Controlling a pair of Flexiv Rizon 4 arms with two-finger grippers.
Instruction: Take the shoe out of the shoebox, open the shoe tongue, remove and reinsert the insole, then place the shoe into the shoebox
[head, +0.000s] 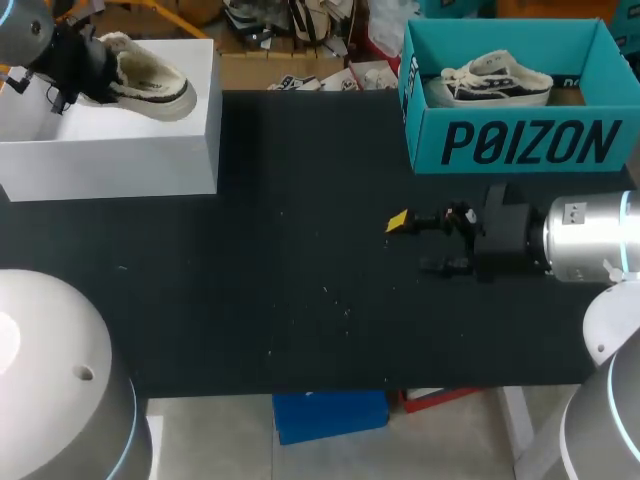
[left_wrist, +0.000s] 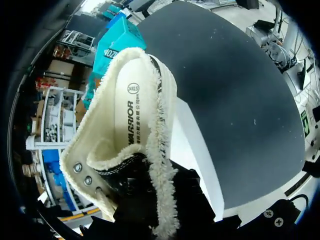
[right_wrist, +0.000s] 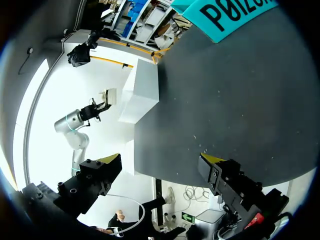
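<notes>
Nearest you, the shoe (left_wrist: 135, 130), with cream fleece lining, black canvas and a thick pale sole, hangs over the white box (head: 130, 150) at the table's (head: 300, 300) far left, front part pinched in your left gripper (head: 88, 68), long axis crosswise, heel pointing right, while your right gripper (right_wrist: 160, 162) hovers spread wide.

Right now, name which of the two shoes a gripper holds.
The cream fleece-lined shoe, gripped by the left gripper at the white box; the black-and-white sneaker lies in the teal shoebox.
</notes>
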